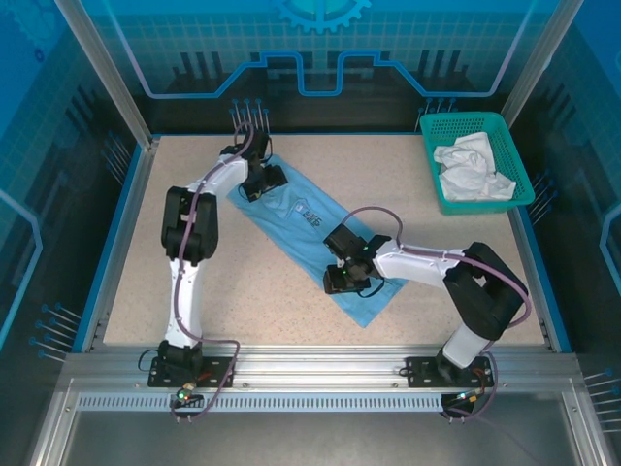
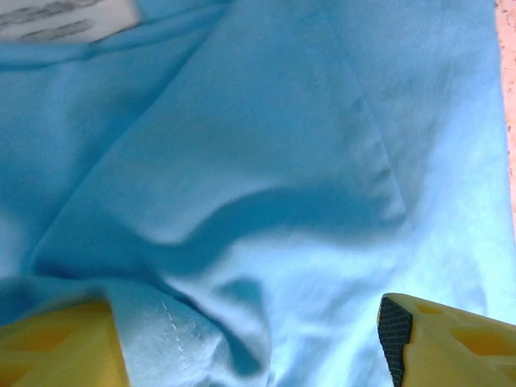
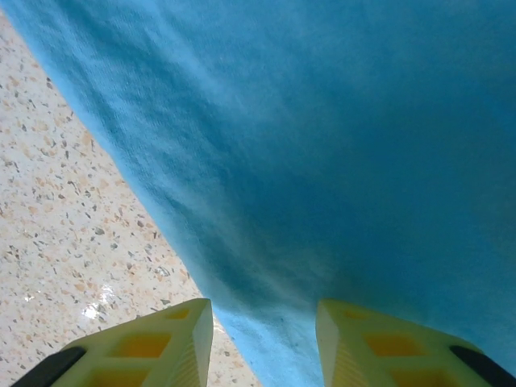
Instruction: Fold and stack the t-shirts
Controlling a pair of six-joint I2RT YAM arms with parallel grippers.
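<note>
The teal basket (image 1: pixel 431 165) stands at the table's (image 1: pixel 194 291) far right corner and holds the crumpled white shirt (image 1: pixel 471 167). The blue shirt (image 1: pixel 291 231) lies in a long diagonal strip across the middle of the table. Its chest print (image 1: pixel 310 216) is too small to read, and the white neck label (image 2: pixel 68 18) carries grey lines too blurred to read. The left gripper (image 1: pixel 262 182) is at the shirt's far end, jaws wide over rumpled cloth. The right gripper (image 1: pixel 344 280) is at the near end, its jaws narrow, with the shirt's edge in the gap; whether it is pinched I cannot tell
</note>
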